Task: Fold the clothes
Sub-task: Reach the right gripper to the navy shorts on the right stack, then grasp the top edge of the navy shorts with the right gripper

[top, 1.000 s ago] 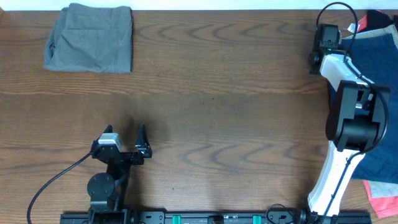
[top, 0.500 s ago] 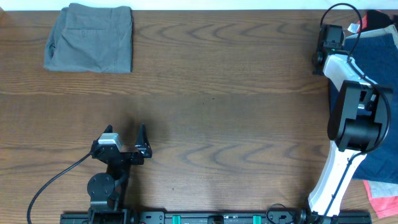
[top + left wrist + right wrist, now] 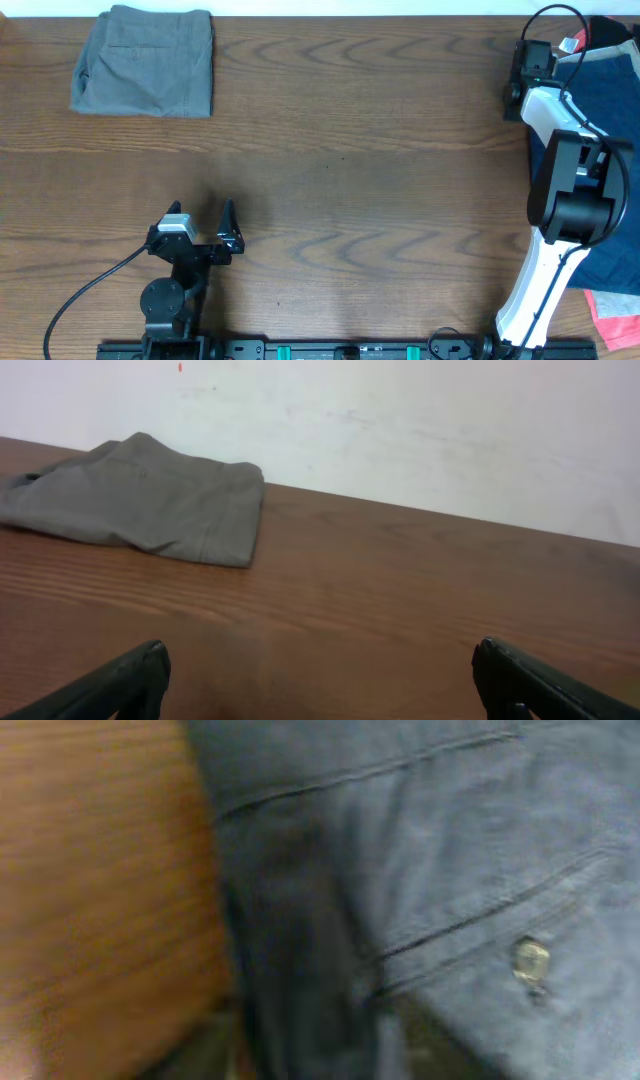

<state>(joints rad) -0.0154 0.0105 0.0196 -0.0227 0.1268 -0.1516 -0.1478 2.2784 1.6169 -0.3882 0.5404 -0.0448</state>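
Right gripper (image 3: 528,66) nearer navy shorts (image 3: 450,850) than before — jaws unreadable; left gripper (image 3: 201,218) spread

The navy shorts (image 3: 615,100) run off the overhead's right edge, partly hidden beneath the right arm (image 3: 570,190).

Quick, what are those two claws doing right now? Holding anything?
Left gripper: open, holding nothing.
Right gripper: right at the navy shorts; the close view is too blurred to tell whether it is open, shut or gripping.
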